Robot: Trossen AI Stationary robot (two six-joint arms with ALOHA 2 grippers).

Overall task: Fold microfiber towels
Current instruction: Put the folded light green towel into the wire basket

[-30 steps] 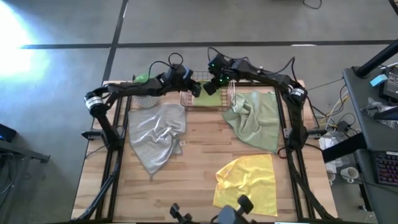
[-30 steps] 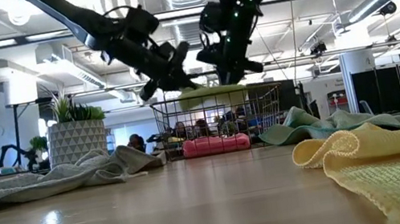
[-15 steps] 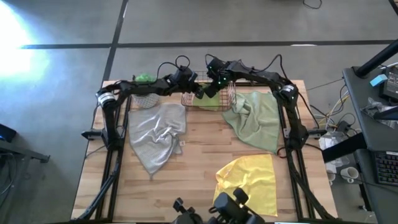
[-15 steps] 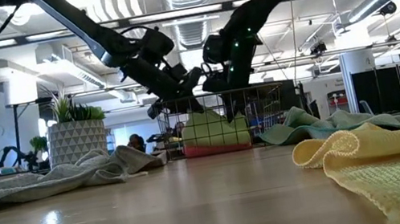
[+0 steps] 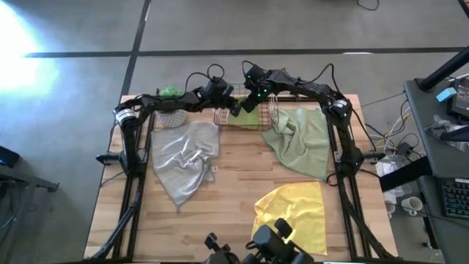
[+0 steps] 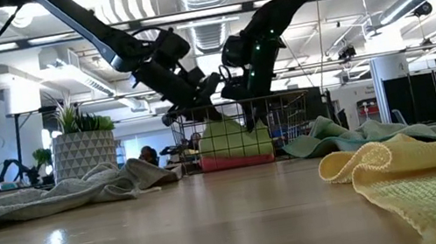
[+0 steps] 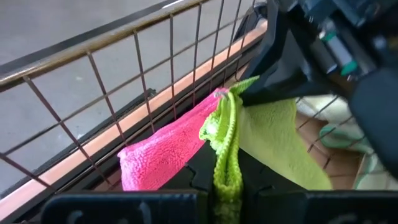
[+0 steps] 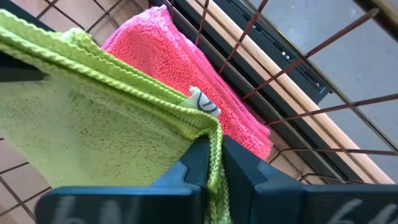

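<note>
lime towel point(image 7: 273, 140) edge pinched in basket point(image 5: 242, 116)

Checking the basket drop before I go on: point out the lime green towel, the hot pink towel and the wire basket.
lime green towel point(image 8: 93, 130), right wrist view, its broad face.
hot pink towel point(image 7: 165, 152), left wrist view, the middle of its folded body.
wire basket point(image 7: 93, 37), left wrist view, its top rim wire.
</note>
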